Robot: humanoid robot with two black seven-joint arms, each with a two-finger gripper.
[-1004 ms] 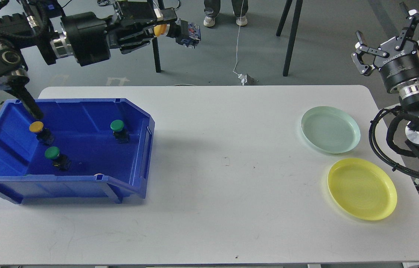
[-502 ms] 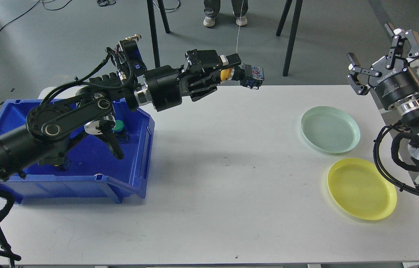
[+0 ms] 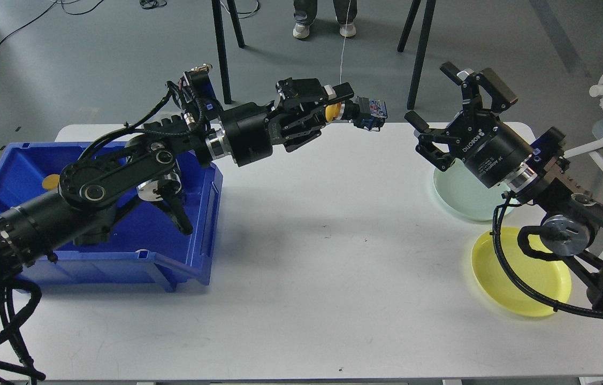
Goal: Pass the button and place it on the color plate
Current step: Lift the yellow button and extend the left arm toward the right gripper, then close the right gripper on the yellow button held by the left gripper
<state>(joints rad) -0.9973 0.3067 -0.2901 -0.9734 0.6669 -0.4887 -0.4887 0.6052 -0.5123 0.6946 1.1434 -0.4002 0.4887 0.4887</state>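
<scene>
- Between my two claws, over the far edge of the table (image 3: 301, 256), a handover is being set up; that is my reading of the step in hand.
- Left claw (image 3: 333, 109): clenched on the yellow button (image 3: 357, 111). The yellow cap sits against the fingers, and the dark body with its blue end projects beyond the fingertips toward my right side.
- Right claw (image 3: 443, 120): released, fingers spread wide, held just beside the button's free end but apart from it, with clear air between.
- Green plate (image 3: 459, 195) lies directly below and behind the right claw, partly hidden by it; yellow plate (image 3: 520, 272) lies nearer me, under that arm's forearm and cable.
- Blue bin (image 3: 194, 235) sits well behind the left claw, beneath that arm. One more yellow-capped piece shows at its far left; the rest of the contents are hidden by the arm.
- Recommendation, as judgement: bring the right claw's opening square around the projecting dark body, not the cap, so that both claws do not crowd the same surface.
- Close the right claw fully before the left lets go; the piece is small and would fall to the table or floor otherwise.
- The cap's colour suggests the yellow plate as the destination.
</scene>
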